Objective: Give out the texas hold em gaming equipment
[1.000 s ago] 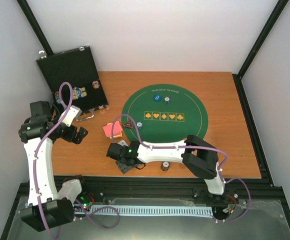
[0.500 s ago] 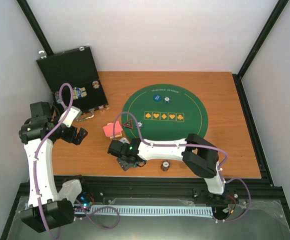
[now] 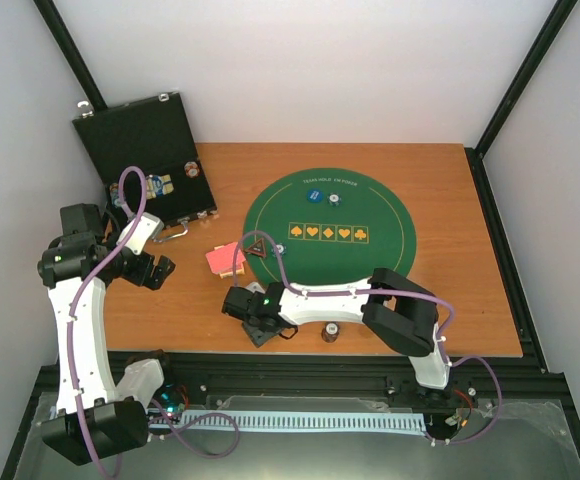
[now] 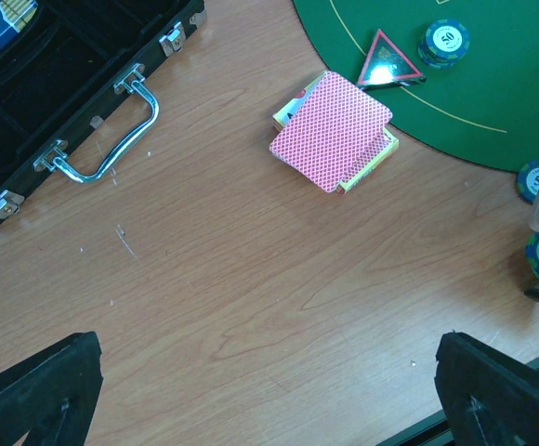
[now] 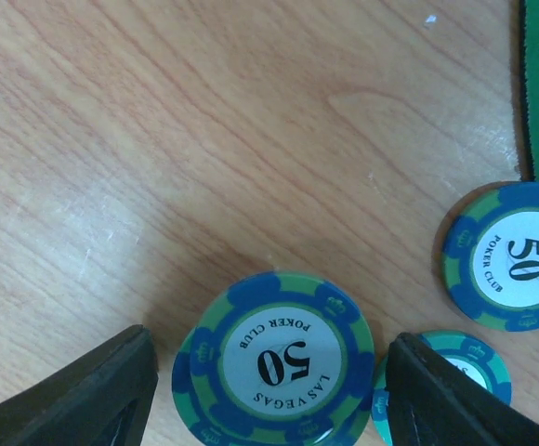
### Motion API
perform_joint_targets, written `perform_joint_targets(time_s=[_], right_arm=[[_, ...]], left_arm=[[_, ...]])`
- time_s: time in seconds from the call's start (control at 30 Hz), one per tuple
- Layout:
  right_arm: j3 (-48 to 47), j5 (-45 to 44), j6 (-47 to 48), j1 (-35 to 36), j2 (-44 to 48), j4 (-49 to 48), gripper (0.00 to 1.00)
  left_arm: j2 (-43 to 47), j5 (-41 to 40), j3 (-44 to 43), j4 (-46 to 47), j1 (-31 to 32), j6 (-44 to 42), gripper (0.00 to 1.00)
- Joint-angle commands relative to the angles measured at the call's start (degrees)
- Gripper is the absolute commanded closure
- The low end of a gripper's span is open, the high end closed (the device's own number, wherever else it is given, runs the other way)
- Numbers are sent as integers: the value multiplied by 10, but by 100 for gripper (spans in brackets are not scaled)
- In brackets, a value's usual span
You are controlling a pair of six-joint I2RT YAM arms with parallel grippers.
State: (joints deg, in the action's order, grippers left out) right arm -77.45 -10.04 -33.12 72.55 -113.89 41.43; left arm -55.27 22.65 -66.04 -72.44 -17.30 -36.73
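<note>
Right gripper (image 5: 268, 395) sits part-open either side of a chip stack (image 5: 274, 358), ready to pinch it, not gripping yet; left gripper (image 4: 269, 390) hangs wide open and empty.

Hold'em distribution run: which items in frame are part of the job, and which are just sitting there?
Part of the job:
- red-backed cards
- triangle marker
- blue-green 50 chips
- blue button

Just lying about:
- black case
- green mat
- wooden table
</note>
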Motion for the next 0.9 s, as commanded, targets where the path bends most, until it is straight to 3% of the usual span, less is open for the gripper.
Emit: perform_joint_targets(time_s=[0.0, 0.53, 0.87], right_arm=[[15, -2, -12, -1, 17, -13, 33], [-5, -8, -8, -1, 17, -4, 55], [-25, -18, -4, -1, 29, 14, 62]], left_arm=[[5, 1, -5, -3, -1, -10, 0], [6, 4, 0, -4, -1, -9, 0], [7, 7, 4, -5, -1, -10, 0]])
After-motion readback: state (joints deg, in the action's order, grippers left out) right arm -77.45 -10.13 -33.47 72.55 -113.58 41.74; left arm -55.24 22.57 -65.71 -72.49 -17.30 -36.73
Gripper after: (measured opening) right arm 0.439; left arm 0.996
